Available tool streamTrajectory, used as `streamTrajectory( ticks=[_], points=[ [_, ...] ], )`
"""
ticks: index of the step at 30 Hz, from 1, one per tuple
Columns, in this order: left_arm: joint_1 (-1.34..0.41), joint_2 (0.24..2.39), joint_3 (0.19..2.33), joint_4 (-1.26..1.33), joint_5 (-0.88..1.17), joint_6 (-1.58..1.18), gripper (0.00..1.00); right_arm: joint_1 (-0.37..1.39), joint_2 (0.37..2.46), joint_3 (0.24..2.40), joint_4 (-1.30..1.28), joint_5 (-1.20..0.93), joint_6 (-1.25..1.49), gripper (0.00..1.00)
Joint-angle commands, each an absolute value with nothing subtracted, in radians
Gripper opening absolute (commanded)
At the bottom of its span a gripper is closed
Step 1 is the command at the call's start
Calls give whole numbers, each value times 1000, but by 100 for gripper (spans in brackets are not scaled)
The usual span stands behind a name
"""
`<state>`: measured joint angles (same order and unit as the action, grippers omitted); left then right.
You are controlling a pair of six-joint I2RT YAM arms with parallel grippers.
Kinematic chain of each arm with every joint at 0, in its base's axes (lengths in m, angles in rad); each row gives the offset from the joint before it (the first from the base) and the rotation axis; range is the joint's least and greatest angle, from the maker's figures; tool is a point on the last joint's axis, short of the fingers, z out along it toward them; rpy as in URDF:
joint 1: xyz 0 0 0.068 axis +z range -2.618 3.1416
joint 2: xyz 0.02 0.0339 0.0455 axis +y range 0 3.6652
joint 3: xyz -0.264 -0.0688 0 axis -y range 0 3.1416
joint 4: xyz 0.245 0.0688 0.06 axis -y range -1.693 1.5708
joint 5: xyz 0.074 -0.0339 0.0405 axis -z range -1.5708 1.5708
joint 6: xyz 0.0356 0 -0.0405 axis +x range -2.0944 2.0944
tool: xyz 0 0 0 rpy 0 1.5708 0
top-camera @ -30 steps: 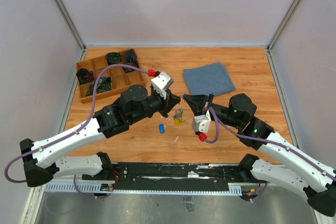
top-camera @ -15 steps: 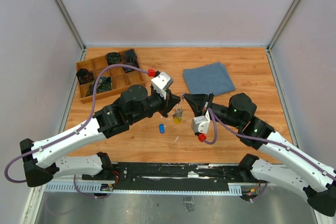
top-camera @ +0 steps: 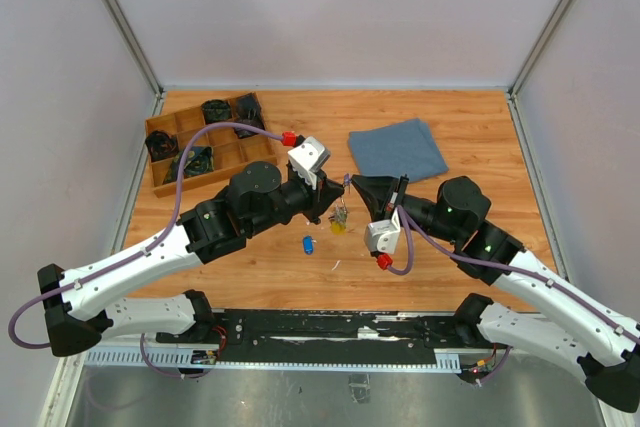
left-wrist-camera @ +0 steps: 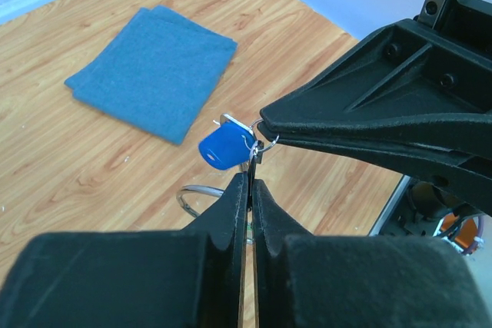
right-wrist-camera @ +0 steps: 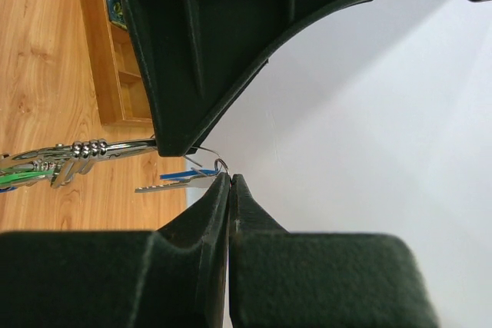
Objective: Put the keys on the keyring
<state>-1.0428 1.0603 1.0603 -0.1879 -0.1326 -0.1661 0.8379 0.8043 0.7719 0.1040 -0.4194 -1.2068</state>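
Right claw [top-camera: 348, 180], gripping keyring [right-wrist-camera: 84, 148], edged left.

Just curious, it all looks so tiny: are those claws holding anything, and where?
Both pinch the keyring by its thin wire: left gripper and right gripper tip to tip, beside the blue key.

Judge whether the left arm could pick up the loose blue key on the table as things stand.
Probably not yet. The loose blue key lies open beside the left arm, but the left tool is shut on the keyring, which the right tool pinches; it must let go first.
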Motion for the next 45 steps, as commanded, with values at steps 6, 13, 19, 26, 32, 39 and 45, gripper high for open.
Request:
streamTrajectory(
  ticks=[6, 13, 19, 26, 32, 39, 45],
  points=[
    [-1038, 1065, 1077, -144, -112, -174, 14, 853, 799, 809, 152, -434, -1209, 0],
    [-1038, 1069, 1080, -147, -112, -173, 19, 853, 802, 806, 158, -435, -1206, 0],
    [-1037, 1066, 1080, -148, -114, -173, 27, 854, 802, 804, 159, -431, -1206, 0],
    [-1038, 1063, 1076, -152, -117, -175, 34, 854, 796, 803, 158, -418, -1206, 0],
    [-1038, 1027, 1048, -153, -133, -171, 40, 854, 791, 801, 158, -406, -1199, 0],
    [-1037, 989, 995, -154, -182, -161, 45, 855, 782, 802, 151, -396, -1188, 0],
    [-1038, 1009, 963, -136, -188, -132, 48, 856, 775, 806, 140, -402, -1174, 0]
  ],
)
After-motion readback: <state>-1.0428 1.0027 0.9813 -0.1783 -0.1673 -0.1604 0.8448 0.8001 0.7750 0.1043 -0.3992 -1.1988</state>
